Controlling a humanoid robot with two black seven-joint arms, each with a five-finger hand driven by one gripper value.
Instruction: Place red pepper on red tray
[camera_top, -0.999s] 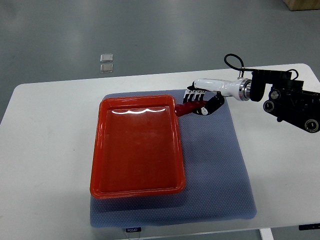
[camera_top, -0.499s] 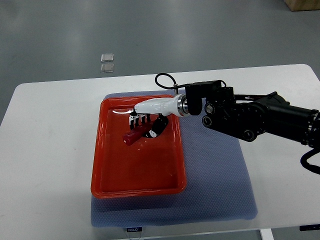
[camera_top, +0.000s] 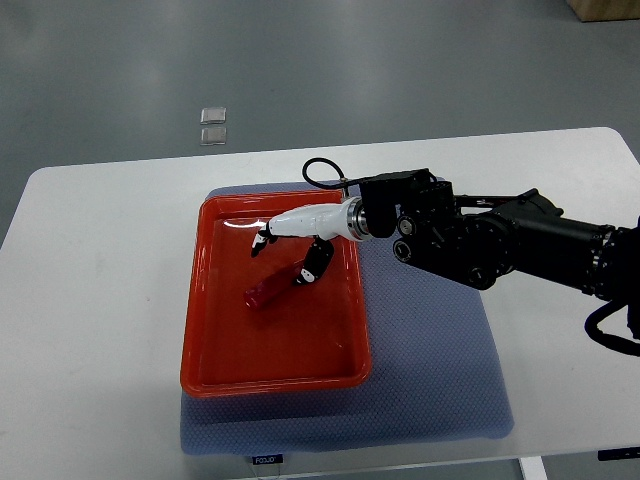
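Observation:
A small red pepper (camera_top: 266, 290) lies on the floor of the red tray (camera_top: 212, 335), near its middle. My right hand (camera_top: 285, 255) hovers just above and to the right of the pepper, its arm reaching in from the right edge. The white and black fingers (camera_top: 261, 240) are spread, and nothing is held between them. One dark fingertip (camera_top: 309, 270) sits close to the pepper's right end; I cannot tell whether it touches. The left hand does not show.
The tray rests on a blue-grey mat (camera_top: 430, 360) on a white table (camera_top: 90, 300). Two small clear squares (camera_top: 213, 125) lie on the grey floor beyond the table's far edge.
The right hand carried the pepper leftward from the tray's right rim to over the tray, then spread its fingers. The pepper now lies on the tray floor.

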